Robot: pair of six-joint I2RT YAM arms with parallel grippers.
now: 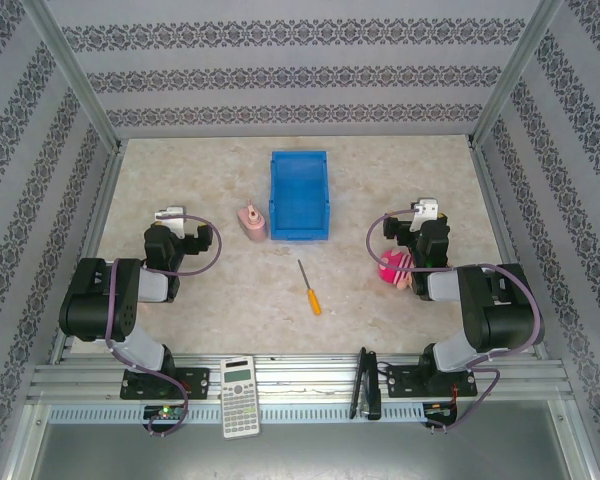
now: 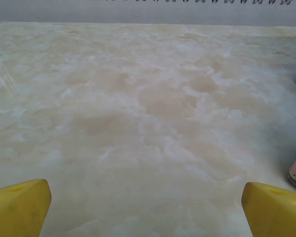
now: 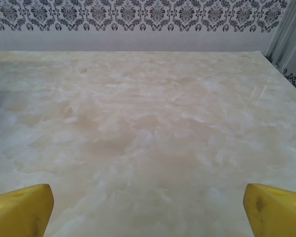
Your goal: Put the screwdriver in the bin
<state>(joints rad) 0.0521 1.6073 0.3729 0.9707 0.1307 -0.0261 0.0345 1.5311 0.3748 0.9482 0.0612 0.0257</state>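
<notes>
i count one screwdriver [image 1: 309,287] at 6 o'clock from one bin [image 1: 300,232]; two pincers, left pincer [image 2: 147,210] and right pincer [image 3: 148,211], both agape.

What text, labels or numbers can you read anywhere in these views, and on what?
No text can be read.
Calculator: key legends and any brand print are too small to read.
Pink bottle: any label is too small to tell.
Wallpaper: ornament pattern, no words.
</notes>
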